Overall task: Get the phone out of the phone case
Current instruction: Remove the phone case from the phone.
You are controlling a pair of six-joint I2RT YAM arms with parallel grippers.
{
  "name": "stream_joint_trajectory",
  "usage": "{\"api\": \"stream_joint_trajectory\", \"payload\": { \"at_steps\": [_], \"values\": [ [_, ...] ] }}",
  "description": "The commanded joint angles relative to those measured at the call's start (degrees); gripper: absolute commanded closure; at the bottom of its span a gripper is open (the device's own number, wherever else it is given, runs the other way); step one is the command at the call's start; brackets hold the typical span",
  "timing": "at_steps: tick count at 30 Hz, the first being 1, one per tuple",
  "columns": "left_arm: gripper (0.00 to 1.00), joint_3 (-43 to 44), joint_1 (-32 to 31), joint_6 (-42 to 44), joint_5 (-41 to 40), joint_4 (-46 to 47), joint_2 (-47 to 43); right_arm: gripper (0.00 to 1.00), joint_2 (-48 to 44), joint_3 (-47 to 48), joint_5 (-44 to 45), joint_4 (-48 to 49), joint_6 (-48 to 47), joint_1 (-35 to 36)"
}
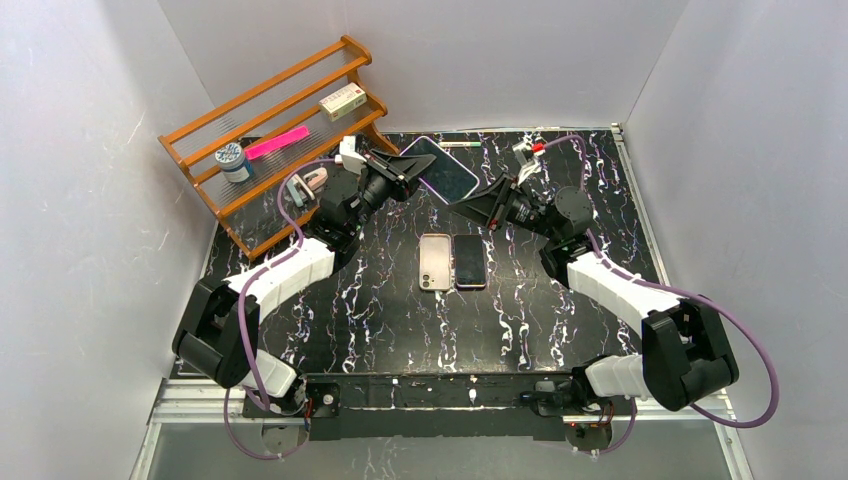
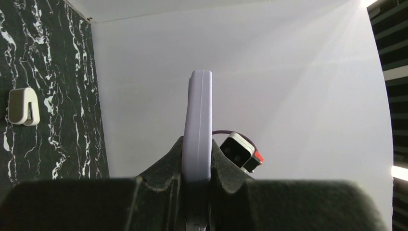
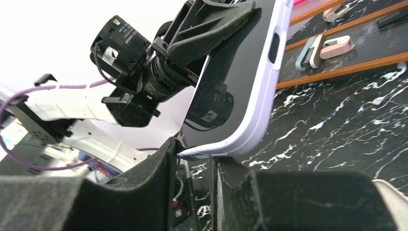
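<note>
We hold the phone case (image 2: 198, 125), phone (image 3: 235, 72) inside, aloft over the far counter (image 1: 380, 320). The left fingers (image 2: 161, 171) pinch one end as a brace. The right fingers (image 3: 149, 183) straddle the opposite corner, probably to peel it; we cannot tell whether they grip.

Non-task items on the black marbled bench (image 1: 380, 310).
A wooden rack (image 1: 290, 120) stood at the rear left, carrying a small box (image 1: 342, 101), a pink strip (image 1: 277, 142) and a small jar (image 1: 233, 160). A light phone (image 1: 434, 262) and a dark phone (image 1: 469, 261) lay flat, side by side, at centre. A pen (image 1: 460, 144) lay near the rear edge.
</note>
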Motion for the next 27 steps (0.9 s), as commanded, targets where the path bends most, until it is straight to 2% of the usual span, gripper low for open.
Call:
{"api": "stream_joint_trajectory", "payload": {
  "at_steps": [1, 5, 12, 18, 19, 23, 27],
  "values": [
    [1.0, 0.51, -0.07, -2.74, -0.1, -4.18, -1.08, 0.99, -0.37, 4.28, -5.75, -2.42, -15.55, 0.96],
    [1.0, 0.46, -0.07, -4.11, 1.36, -5.64, -1.11, 0.99, 0.8, 7.27, -7.95, -6.65, -21.39, 0.88],
    [1.0, 0.8, -0.07, -3.64, 3.93, -7.04, -1.2, 0.99, 2.72, 10.13, -8.5, -10.07, -26.17, 1.07],
    [1.0, 2.52, 2.13, 1.12, 8.09, -7.31, -1.72, 0.99, 2.82, 9.59, -6.51, -14.79, -29.03, 0.96],
    [1.0, 2.8, 3.04, 2.55, 9.4, -7.45, -1.72, 0.97, 2.85, 9.78, -6.94, -16.29, -29.11, 0.82],
    [1.0, 2.55, 7.88, 8.8, 14.95, -8.27, -2.69, 0.75, 1.41, 9.93, -10.69, -22.11, -30.28, 0.59],
    [1.0, 2.9, 11.43, 16.19, 21.67, -9.99, -3.85, 0.58, -1.21, 9.19, -12.18, -30.21, -34.1, -0.35]
  ]
}}
